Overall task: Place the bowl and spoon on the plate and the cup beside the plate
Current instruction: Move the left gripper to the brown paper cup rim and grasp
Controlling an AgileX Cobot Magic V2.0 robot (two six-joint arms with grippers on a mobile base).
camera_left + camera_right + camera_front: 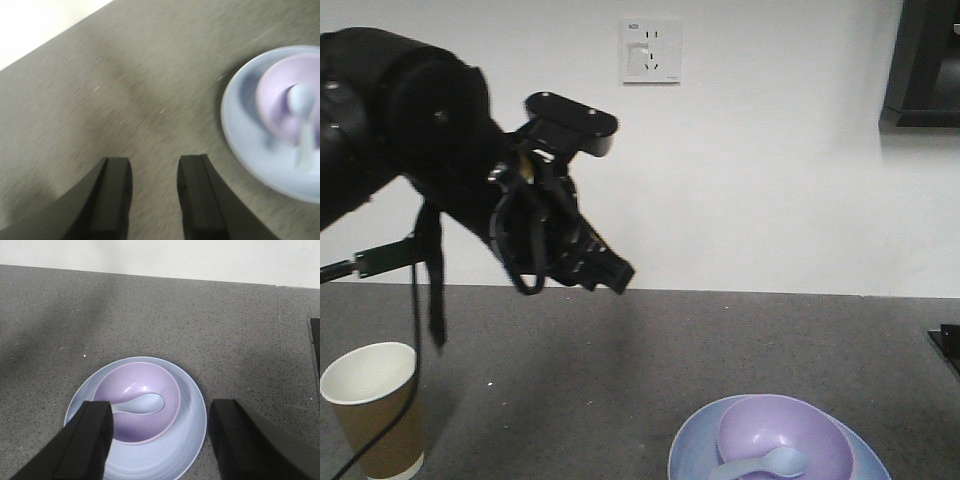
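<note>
The lavender bowl [785, 435] [135, 385] sits on the pale blue plate [690, 455] [190, 440] at the front right of the counter. The spoon [770, 465] [145, 404] lies inside the bowl, handle pointing left. The brown paper cup [370, 410] stands upright at the front left, well apart from the plate. My left gripper [610, 270] [154, 160] hangs open and empty above the counter between cup and plate; its view shows the plate [250, 150], bowl [275, 105] and spoon [302, 115] to the right. My right gripper [160, 407] is open and empty held back in front of the plate.
The grey speckled counter [650, 340] ends at a white wall with a socket [651, 50]. A dark object [945, 345] [315, 340] sits at the counter's right edge. A dark cabinet corner [920, 60] hangs at the upper right.
</note>
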